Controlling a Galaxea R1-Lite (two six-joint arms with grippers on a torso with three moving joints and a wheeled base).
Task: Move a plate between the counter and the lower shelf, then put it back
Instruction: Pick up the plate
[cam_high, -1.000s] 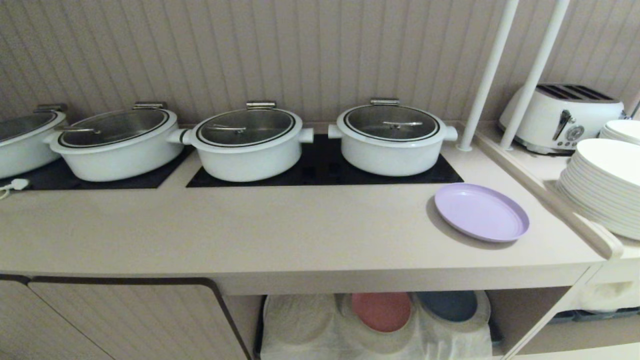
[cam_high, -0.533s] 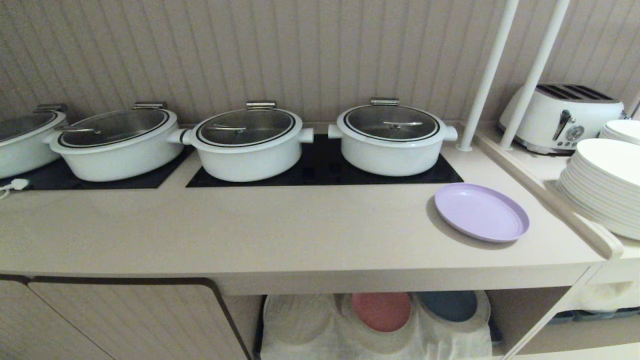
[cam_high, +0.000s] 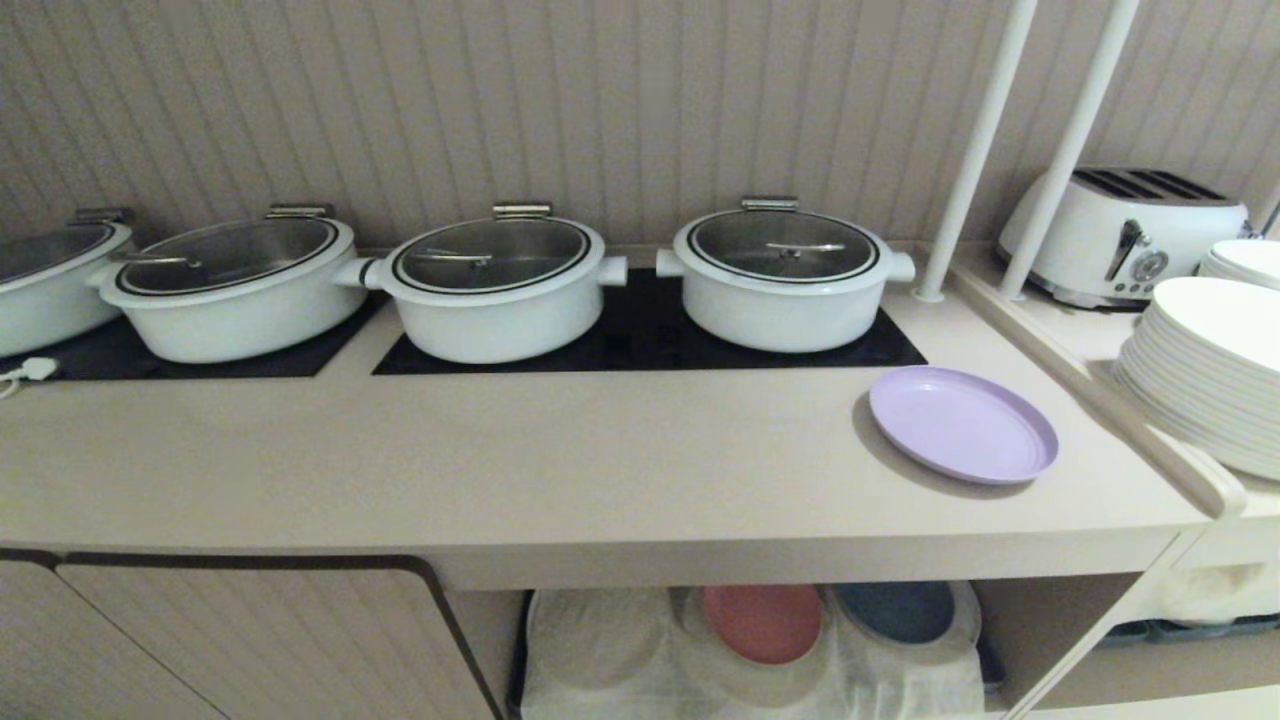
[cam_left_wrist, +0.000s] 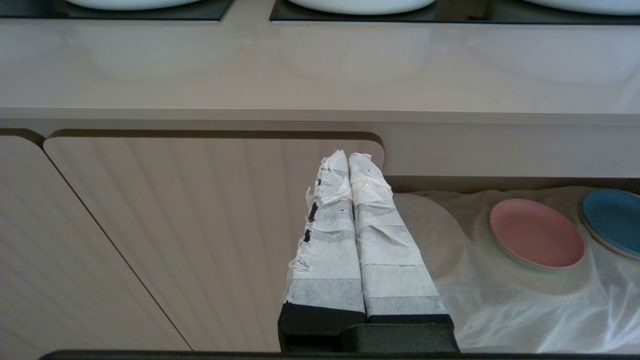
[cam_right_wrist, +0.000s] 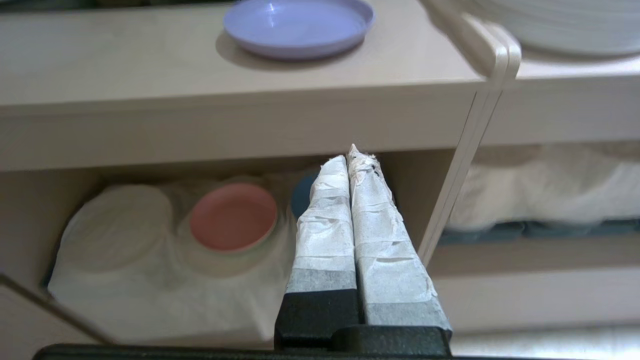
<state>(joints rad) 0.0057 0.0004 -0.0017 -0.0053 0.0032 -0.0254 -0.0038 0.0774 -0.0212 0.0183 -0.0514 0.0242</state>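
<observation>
Nothing moved; blue plate (cam_right_wrist: 303, 198) behind right end effector (cam_right_wrist: 351, 159).

lilac plate (cam_high: 963, 424) on counter (cam_high: 560, 460), pots (cam_high: 780, 275) behind

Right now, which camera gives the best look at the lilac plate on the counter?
The head view: the whole lilac plate shows from above on the counter, beside the white plate stack. The right wrist view shows it whole but at the very top edge and at a slant. The left wrist view misses it.
</observation>
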